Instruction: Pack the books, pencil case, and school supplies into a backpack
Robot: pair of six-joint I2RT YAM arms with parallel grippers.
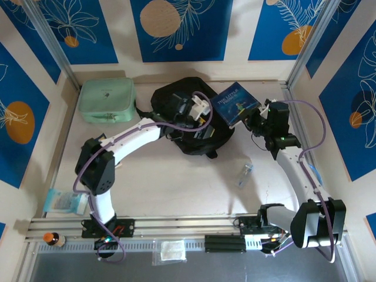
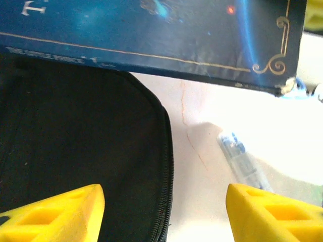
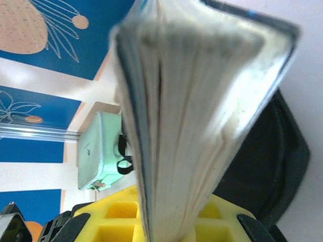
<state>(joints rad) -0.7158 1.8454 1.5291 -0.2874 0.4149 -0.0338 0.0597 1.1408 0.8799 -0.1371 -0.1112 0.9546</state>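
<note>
The black backpack (image 1: 176, 97) lies at the back middle of the table, and its zip edge (image 2: 166, 166) shows in the left wrist view. My left gripper (image 1: 198, 109) hovers over it, open, with the yellow fingers (image 2: 55, 214) wide apart and nothing between them. My right gripper (image 1: 257, 120) is shut on the dark blue "The Little Prince" book (image 1: 234, 101) and holds it above the backpack's right edge; its page edge (image 3: 202, 111) faces the right wrist camera. A dark blue cover with gold trim (image 2: 151, 35) crosses the top of the left wrist view; it is the same book. The clear plastic piece (image 1: 245, 174) (image 2: 242, 159) lies on the table.
A mint green zip case (image 1: 107, 100) (image 3: 98, 151) sits at the back left. A light blue packet (image 1: 61, 201) lies at the front left, with a small bottle (image 1: 53, 239) on the rail. Patterned walls close in the back and both sides.
</note>
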